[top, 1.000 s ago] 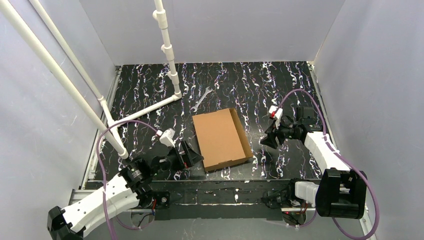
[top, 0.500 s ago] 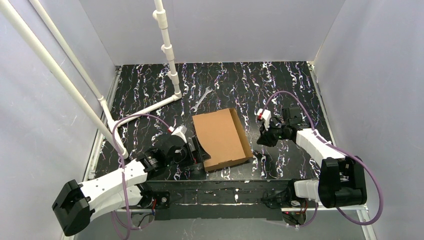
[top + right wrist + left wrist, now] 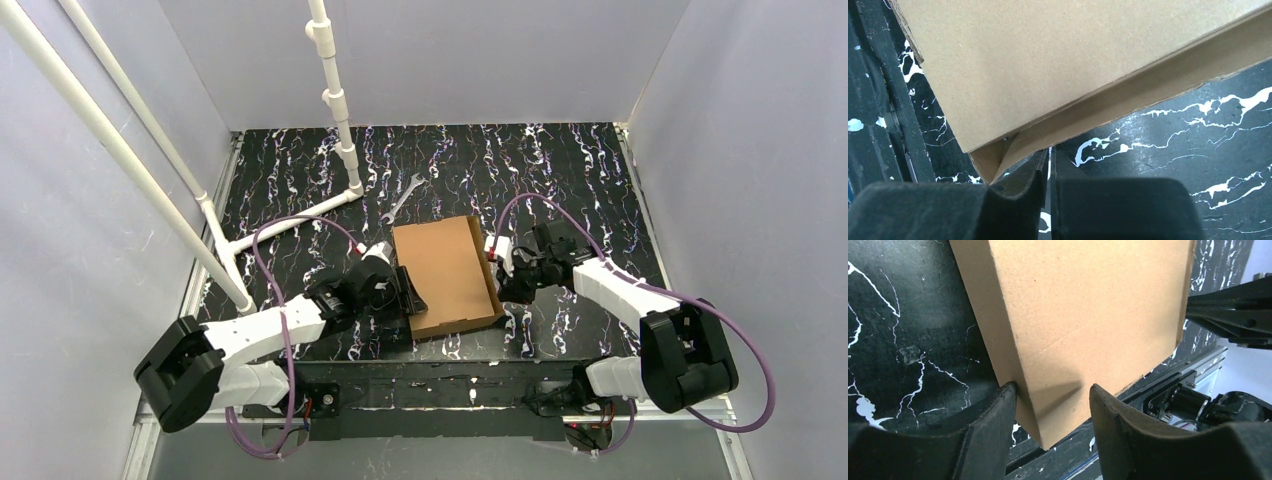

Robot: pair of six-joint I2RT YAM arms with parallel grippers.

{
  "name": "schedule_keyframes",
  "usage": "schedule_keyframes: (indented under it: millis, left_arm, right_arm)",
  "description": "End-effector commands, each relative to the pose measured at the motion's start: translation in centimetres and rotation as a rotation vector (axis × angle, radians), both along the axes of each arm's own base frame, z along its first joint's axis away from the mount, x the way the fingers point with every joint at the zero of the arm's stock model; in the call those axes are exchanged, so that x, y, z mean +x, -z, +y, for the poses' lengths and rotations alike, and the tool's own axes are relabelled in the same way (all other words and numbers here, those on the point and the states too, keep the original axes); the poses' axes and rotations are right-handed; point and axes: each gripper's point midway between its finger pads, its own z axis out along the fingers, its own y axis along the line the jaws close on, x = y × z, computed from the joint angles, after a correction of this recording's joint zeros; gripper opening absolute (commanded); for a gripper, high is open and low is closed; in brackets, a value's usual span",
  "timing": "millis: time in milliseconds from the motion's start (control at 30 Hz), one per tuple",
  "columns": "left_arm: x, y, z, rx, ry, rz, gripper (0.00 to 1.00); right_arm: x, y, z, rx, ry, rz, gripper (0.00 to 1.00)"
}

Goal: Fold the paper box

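Note:
The paper box (image 3: pixel 445 275) lies flat in the middle of the table, brown cardboard with its lid down and its right side wall splayed outward. My left gripper (image 3: pixel 408 297) stands open astride the box's near left corner (image 3: pixel 1048 435). One of its fingers (image 3: pixel 1005 400) touches the side wall, while the other hangs over the lid top. My right gripper (image 3: pixel 497 275) is shut with only a thin slit between the fingers, which hold nothing. Its tips (image 3: pixel 1050 152) sit at the lower edge of the splayed right wall (image 3: pixel 1128 100).
A metal wrench (image 3: pixel 402 195) lies behind the box. A white pipe frame (image 3: pixel 290 215) crosses the table's left part and rises at the back. Grey walls close in three sides. The arms' base rail (image 3: pixel 450 385) runs along the near edge.
Both arms have swung inward to the box. The left jaws narrowed around its near left corner. The right jaws closed and reached its right wall.

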Motion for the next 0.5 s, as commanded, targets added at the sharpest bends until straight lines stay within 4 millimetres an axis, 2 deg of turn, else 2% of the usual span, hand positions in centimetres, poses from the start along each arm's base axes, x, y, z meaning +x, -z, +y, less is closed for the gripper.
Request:
schedule_keyframes:
  millis: [0, 100, 267, 333, 467]
  left_arm:
    - [1.5, -2.6, -2.2, -0.033, 0.039, -0.058, 0.51]
    - [1.8, -2.5, -1.9, -0.009, 0.033, -0.067, 0.51]
    - [2.0, -2.6, 0.0, 0.053, 0.009, -0.08, 0.54]
    - [1.9, -2.9, 0.6, 0.047, -0.002, -0.085, 0.55]
    - [0.6, -3.7, 0.9, 0.005, 0.02, -0.069, 0.62]
  right_arm:
    - [-0.6, -1.4, 1.6, 0.072, -0.047, -0.003, 0.13]
    - [0.9, -1.4, 0.9, 0.035, 0.028, -0.041, 0.13]
    - [3.5, -1.5, -2.0, -0.006, 0.177, -0.067, 0.15]
    - [3.7, -1.5, -3.1, -0.017, 0.195, -0.077, 0.15]
    - [2.3, -0.9, -4.4, -0.055, 0.083, -0.123, 0.18]
